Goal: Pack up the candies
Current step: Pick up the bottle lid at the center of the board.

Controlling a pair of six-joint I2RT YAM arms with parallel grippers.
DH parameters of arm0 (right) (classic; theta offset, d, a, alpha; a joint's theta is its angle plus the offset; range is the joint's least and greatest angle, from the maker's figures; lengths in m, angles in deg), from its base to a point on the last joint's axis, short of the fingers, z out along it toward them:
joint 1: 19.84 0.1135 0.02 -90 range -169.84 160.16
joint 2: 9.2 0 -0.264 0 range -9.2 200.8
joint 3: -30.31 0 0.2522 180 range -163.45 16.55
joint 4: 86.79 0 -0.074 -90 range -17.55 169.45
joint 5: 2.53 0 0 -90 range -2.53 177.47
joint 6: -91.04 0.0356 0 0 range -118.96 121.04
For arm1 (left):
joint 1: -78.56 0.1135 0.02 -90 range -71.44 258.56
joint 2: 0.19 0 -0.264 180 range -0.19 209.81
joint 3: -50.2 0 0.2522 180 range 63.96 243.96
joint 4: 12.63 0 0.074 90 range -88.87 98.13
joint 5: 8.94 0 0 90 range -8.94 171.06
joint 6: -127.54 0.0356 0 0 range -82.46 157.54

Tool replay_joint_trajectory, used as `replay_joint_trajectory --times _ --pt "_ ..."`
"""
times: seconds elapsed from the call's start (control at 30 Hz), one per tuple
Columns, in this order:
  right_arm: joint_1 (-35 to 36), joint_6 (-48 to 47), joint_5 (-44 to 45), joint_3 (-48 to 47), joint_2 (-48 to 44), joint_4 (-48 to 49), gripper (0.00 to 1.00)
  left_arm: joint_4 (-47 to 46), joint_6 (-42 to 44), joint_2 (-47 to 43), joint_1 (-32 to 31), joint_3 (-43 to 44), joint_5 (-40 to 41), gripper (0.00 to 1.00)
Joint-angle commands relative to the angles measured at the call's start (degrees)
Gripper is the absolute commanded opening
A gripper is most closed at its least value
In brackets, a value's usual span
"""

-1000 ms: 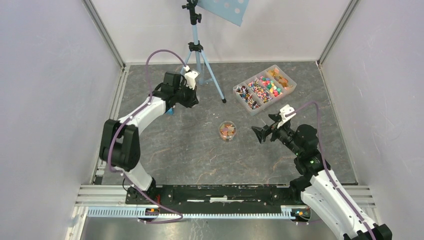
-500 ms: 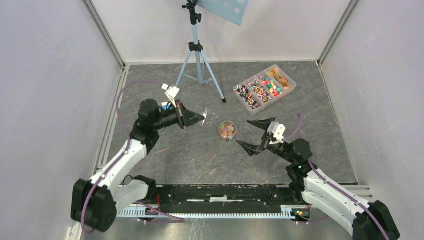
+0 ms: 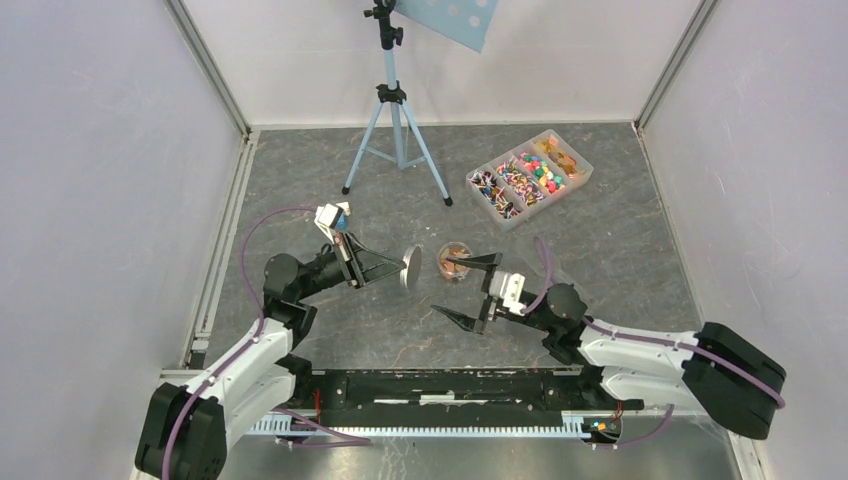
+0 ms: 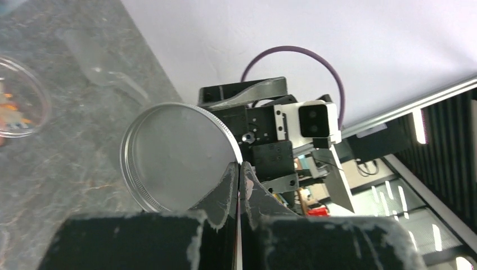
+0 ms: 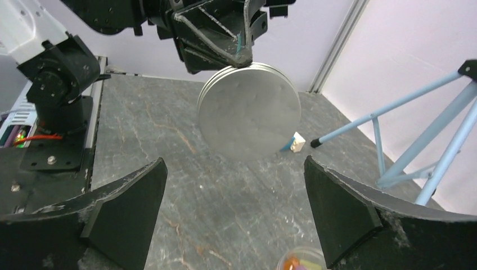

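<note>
The candies fill a divided clear tray (image 3: 530, 180) at the back right, and some lie in a small clear jar (image 3: 455, 262) at mid-table. The jar also shows in the left wrist view (image 4: 17, 104) and in the right wrist view (image 5: 301, 261). My left gripper (image 3: 403, 268) is shut on the rim of a round silver lid (image 3: 411, 268), held on edge just left of the jar. The lid shows in the left wrist view (image 4: 180, 154) and in the right wrist view (image 5: 250, 109). My right gripper (image 3: 468, 288) is wide open and empty, raised beside the jar, facing the lid.
A light blue tripod (image 3: 395, 120) stands at the back centre. A small blue-and-white block (image 5: 292, 143) lies on the table behind the lid. Grey walls close in the table on three sides.
My left arm rose and moved toward the front, bringing the lid beside the jar. My right arm moved left, still wide open, and now faces the lid.
</note>
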Motion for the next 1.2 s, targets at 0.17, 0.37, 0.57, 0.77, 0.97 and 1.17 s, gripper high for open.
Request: replay_joint_trajectory --times 0.17,0.37,0.57,0.77,0.97,1.17 --pt "4.09 -3.77 6.32 -7.87 8.23 9.04 0.98 -11.46 -11.57 -1.25 -0.65 -0.63 -4.17 0.02" --pt "4.88 -4.22 6.16 -10.13 10.64 7.47 0.98 -9.45 -11.63 -2.33 -0.94 -0.43 -4.29 0.02" --pt "5.14 -4.03 5.55 -11.72 13.04 7.93 0.98 -8.38 -11.75 -2.76 -1.22 -0.52 -4.27 0.02" --pt "5.28 -3.26 3.95 -12.80 14.77 8.89 0.98 -6.98 -11.16 -3.49 -1.40 -0.08 -4.31 0.02" --pt "5.59 -3.32 2.58 -12.80 15.06 8.93 0.98 -5.01 -9.29 -4.00 -1.38 -0.26 -4.88 0.02" --pt "5.77 -3.28 1.20 -12.75 15.11 8.46 0.98 -2.59 -7.13 -3.90 -1.41 -0.04 -4.97 0.02"
